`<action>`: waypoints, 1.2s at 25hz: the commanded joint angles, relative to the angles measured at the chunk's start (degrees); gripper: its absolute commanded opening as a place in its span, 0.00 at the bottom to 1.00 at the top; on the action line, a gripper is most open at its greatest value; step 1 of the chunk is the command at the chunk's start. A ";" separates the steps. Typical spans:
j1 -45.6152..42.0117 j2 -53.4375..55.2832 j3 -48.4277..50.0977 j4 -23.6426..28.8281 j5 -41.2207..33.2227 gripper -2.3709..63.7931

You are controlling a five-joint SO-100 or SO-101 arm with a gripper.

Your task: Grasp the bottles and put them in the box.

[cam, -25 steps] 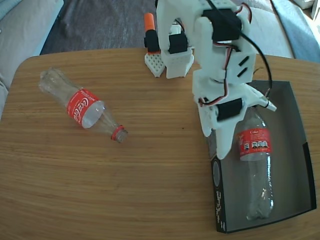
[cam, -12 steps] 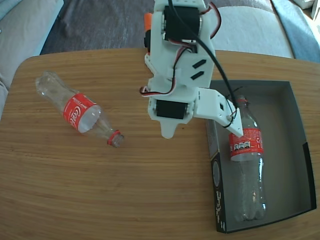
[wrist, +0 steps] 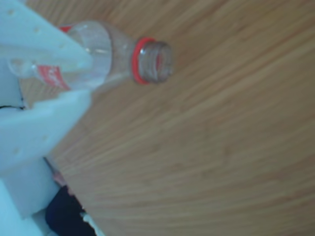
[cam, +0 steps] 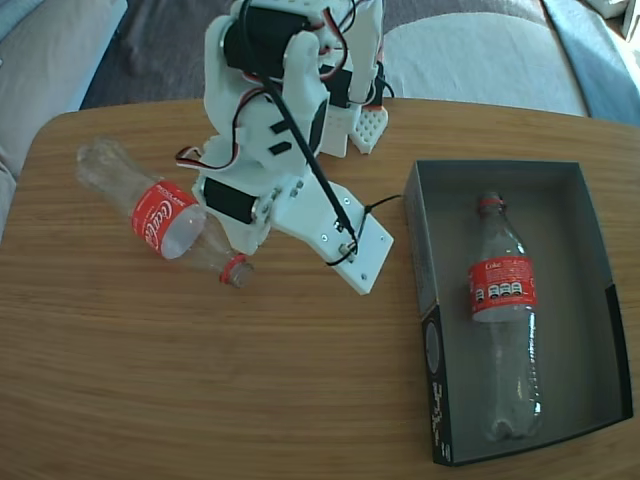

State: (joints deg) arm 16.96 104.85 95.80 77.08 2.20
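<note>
Fixed view: a white arm [cam: 285, 150] leans over the far left part of a round-cornered wooden table [cam: 200, 380], its upper links and black servos covering part of the tabletop behind it. One clear bottle [cam: 160, 215] with a red label lies on its side on the table at the left, base toward the far left, open neck with red ring pointing toward the near right; the arm's body overlaps the bottle's right flank, so contact there cannot be made out. The box [cam: 600, 270], black outside and dark grey inside, sits at the right edge of the table, its near right corner just inside the frame. A second bottle [cam: 505, 310] lies lengthwise inside it, neck toward the far end, base toward the near end. Wrist view: the picture is blurred. The gripper [wrist: 88, 78] enters from the left, its two white fingers [wrist: 44, 42] closed, tips in front of the shoulder of the table bottle [wrist: 118, 51]; whether they touch it cannot be told. The bottle's capless mouth and red neck ring [wrist: 138, 61] lie clear of the fingers, and its label end is hidden behind them.
</note>
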 commanded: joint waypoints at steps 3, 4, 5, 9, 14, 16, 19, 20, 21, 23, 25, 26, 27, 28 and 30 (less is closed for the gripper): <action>0.97 2.72 3.16 -0.53 0.26 0.03; 0.97 2.72 4.13 -0.70 0.26 0.03; 0.97 2.72 5.10 -1.05 0.26 0.03; 1.05 2.72 6.15 -2.90 0.18 0.06; 1.14 2.72 9.67 -4.31 0.18 0.47; 2.46 2.72 11.43 -4.57 0.18 0.59; 5.01 2.81 13.18 -7.47 0.18 0.69; 5.89 2.81 13.36 -8.17 0.18 0.71; 6.68 2.81 13.45 -8.88 0.18 0.71; 7.91 2.81 13.54 -9.14 0.18 0.71; 8.88 2.72 14.06 -9.14 0.09 0.71; 9.32 2.72 14.85 -9.14 0.00 0.71; 9.49 2.72 15.73 -8.88 0.09 0.71; 9.49 2.72 16.44 -8.53 0.09 0.72; 9.49 2.72 17.31 -8.70 0.26 0.76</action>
State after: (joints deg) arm 26.37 104.85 113.64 68.47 2.20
